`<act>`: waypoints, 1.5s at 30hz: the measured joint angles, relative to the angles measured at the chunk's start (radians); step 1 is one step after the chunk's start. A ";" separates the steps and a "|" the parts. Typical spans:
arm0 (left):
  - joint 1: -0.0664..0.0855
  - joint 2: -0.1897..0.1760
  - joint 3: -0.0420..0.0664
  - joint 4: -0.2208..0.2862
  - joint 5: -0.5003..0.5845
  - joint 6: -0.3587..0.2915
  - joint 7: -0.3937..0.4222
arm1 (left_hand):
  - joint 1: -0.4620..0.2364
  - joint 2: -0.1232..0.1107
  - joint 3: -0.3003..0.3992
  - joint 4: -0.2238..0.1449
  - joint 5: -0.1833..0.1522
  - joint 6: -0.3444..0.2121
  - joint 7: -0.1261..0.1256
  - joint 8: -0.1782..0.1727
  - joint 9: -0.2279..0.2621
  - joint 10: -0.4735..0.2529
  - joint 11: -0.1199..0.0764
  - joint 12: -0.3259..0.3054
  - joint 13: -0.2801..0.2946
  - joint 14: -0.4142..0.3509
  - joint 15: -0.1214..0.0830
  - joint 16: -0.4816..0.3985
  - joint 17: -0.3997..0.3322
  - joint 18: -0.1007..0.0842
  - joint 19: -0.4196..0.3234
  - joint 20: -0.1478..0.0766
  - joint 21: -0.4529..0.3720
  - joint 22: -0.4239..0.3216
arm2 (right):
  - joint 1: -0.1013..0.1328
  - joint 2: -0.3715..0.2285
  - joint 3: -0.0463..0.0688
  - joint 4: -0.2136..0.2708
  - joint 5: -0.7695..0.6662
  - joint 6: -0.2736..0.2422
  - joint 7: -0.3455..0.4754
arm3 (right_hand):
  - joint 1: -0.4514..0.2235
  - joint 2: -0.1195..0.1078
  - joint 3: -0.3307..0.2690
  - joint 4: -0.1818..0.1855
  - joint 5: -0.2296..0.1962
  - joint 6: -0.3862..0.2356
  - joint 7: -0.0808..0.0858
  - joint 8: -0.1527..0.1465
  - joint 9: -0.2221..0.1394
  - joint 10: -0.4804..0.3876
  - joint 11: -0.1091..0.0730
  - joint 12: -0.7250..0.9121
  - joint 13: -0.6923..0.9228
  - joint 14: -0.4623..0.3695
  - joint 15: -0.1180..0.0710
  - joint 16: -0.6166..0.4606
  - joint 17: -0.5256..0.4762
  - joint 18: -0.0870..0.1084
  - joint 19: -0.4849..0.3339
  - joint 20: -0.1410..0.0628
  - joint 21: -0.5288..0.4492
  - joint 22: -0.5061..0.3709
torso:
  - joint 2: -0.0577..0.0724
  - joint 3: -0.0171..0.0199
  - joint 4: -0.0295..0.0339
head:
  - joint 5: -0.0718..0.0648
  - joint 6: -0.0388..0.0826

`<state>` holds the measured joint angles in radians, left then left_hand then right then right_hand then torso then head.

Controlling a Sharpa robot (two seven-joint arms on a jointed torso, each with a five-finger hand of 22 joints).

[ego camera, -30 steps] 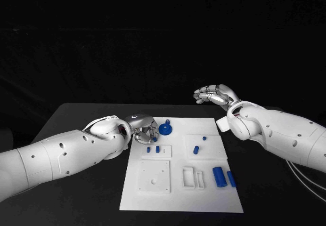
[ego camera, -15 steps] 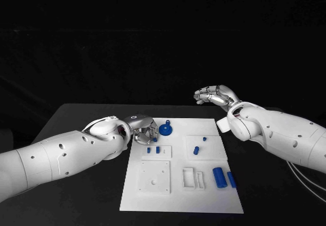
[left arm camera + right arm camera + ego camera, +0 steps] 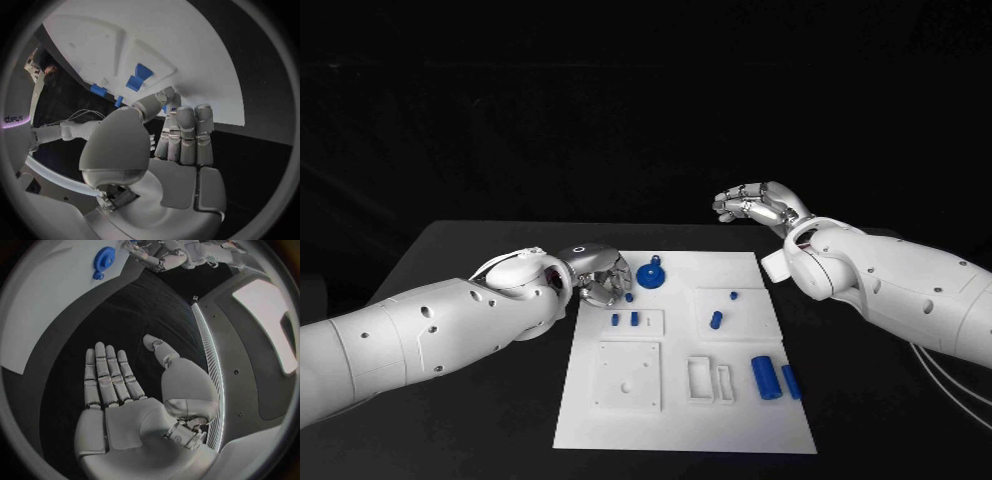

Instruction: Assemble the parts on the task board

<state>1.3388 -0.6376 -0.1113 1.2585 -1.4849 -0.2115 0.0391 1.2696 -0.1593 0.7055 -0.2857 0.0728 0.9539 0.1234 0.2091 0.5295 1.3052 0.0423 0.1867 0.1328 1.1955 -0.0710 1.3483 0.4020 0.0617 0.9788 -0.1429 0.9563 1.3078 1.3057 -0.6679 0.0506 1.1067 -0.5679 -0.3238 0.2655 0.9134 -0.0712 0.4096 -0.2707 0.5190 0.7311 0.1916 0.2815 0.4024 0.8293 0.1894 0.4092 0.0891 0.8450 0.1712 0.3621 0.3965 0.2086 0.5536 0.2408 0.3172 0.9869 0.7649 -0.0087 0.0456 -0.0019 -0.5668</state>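
Observation:
The white task board [image 3: 682, 400] lies in the middle of the black table. My left hand [image 3: 599, 275] is at the board's far left corner, fingers curled in. Its thumb and fingers hold nothing and are beside a small blue peg that stands on the board. A blue gear-like part [image 3: 653, 273] sits just right of that hand. Two short blue pegs [image 3: 625, 319] stand in a small plate nearer me. My right hand [image 3: 759, 205] is raised beyond the board's far right corner, palm [image 3: 119, 410] bare and fingers spread.
On the board's right half are a blue peg [image 3: 715, 319], a smaller one [image 3: 733, 295] and two blue cylinders [image 3: 775, 377] near the right edge. A square white plate [image 3: 629, 374] and a slotted block [image 3: 708, 378] sit at the middle.
My left hand has turned slightly and shifted a little toward the far left, with the small blue peg left standing on the board. The right hand has stayed put.

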 measured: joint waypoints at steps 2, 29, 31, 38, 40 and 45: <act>0.000 -0.001 0.000 -0.003 0.000 -0.001 -0.001 | 0.004 -0.004 0.000 0.000 0.000 0.000 0.000 0.000 -0.001 0.000 0.000 0.000 0.000 -0.001 0.001 0.000 0.000 0.000 0.000 0.000 0.000 0.000 | 0.000 -0.001 0.000 0.000 0.000 0.001 0.000 | 0.000 0.000 0.000 0.000 0.000 0.000 0.000 0.000 0.000 0.000 0.000 0.000 0.000 0.000 0.000 0.000 -0.001 0.000 0.000 0.000 0.000 0.000 | 0.000 0.0000 0.0000 | 0.000 0.001; 0.004 -0.089 0.013 -0.063 0.889 -0.044 0.120 | -0.118 -0.007 -0.062 0.009 0.019 -0.006 0.025 0.021 -0.002 -0.057 0.033 -0.044 0.002 -0.109 0.040 -0.197 -0.097 -0.001 -0.117 0.034 -0.125 -0.035 | -0.007 -0.165 0.000 0.166 -0.516 0.196 -0.130 | 0.223 -0.020 0.096 -0.023 -0.117 0.144 -0.026 0.075 0.037 0.248 -0.085 0.012 0.010 0.255 -0.126 0.171 0.116 0.063 0.303 -0.065 0.121 0.016 | -0.001 0.0000 0.0000 | -0.051 0.027; 0.004 -0.097 0.013 -0.057 0.964 -0.041 0.139 | -0.145 -0.002 -0.085 0.007 0.019 -0.006 0.027 0.023 -0.002 -0.068 0.044 -0.053 0.001 -0.140 0.053 -0.256 -0.122 -0.001 -0.153 0.038 -0.158 -0.049 | -0.007 -0.176 0.000 0.193 -0.577 0.206 -0.145 | 0.223 -0.020 0.096 -0.023 -0.129 0.144 -0.026 0.075 0.037 0.262 -0.086 -0.013 0.005 0.277 -0.136 0.180 0.127 0.062 0.332 -0.076 0.130 0.016 | -0.001 -0.0003 0.0001 | -0.054 0.028; 0.004 -0.127 0.013 -0.015 1.102 -0.020 0.179 | -0.166 0.005 -0.131 -0.001 0.019 -0.035 0.031 0.032 0.001 -0.087 0.075 -0.088 -0.016 -0.247 0.130 -0.535 -0.211 -0.040 -0.317 0.104 -0.304 -0.099 | -0.007 -0.194 -0.003 0.254 -0.800 0.219 -0.198 | 0.224 -0.051 0.050 -0.023 -0.178 0.168 -0.039 0.075 0.041 0.308 -0.097 -0.071 0.003 0.378 -0.181 0.243 0.193 0.046 0.451 -0.128 0.190 0.027 | -0.001 -0.0010 0.0001 | -0.066 0.029; 0.004 -0.133 0.013 -0.006 1.117 -0.015 0.186 | -0.166 0.005 -0.136 -0.002 0.019 -0.036 0.032 0.032 0.001 -0.089 0.077 -0.094 -0.021 -0.259 0.148 -0.576 -0.217 -0.040 -0.339 0.120 -0.322 -0.102 | -0.007 -0.193 -0.006 0.266 -0.851 0.221 -0.212 | 0.232 -0.058 0.037 -0.023 -0.187 0.174 -0.038 0.075 0.041 0.320 -0.100 -0.087 0.005 0.392 -0.188 0.257 0.214 0.041 0.471 -0.139 0.201 0.032 | 0.000 -0.0010 0.0000 | -0.068 0.029; 0.003 -0.140 0.012 0.012 1.144 -0.005 0.202 | -0.158 0.013 -0.147 -0.001 0.019 -0.043 0.032 0.038 0.000 -0.097 0.085 -0.105 -0.031 -0.307 0.185 -0.665 -0.225 -0.039 -0.370 0.146 -0.345 -0.102 | -0.009 -0.193 -0.015 0.298 -0.968 0.222 -0.248 | 0.234 -0.069 0.029 -0.023 -0.187 0.177 -0.041 0.075 0.040 0.337 -0.107 -0.115 0.017 0.404 -0.196 0.277 0.254 0.037 0.502 -0.155 0.217 0.043 | 0.000 -0.0020 0.0001 | -0.071 0.029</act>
<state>1.3421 -0.7772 -0.0989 1.2703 -0.3406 -0.2167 0.2408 1.1118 -0.1459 0.5589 -0.2865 0.0920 0.9107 0.1556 0.2468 0.5298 1.2077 0.1272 0.0813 0.1014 0.8883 0.1139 0.6830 0.1775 0.0226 0.6086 0.0033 0.6118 1.2055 1.2969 -0.8605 0.0353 1.4047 -1.5354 -0.1015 0.0177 1.1479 -0.1402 0.4384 -0.2941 0.3322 0.9085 0.1502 0.3562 0.4426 1.1658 0.0826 0.2938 0.1059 1.2491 -0.0250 0.6391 0.6504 0.2457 1.0553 0.0862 0.5344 1.0297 0.7648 -0.0107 0.0457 -0.0728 -0.5376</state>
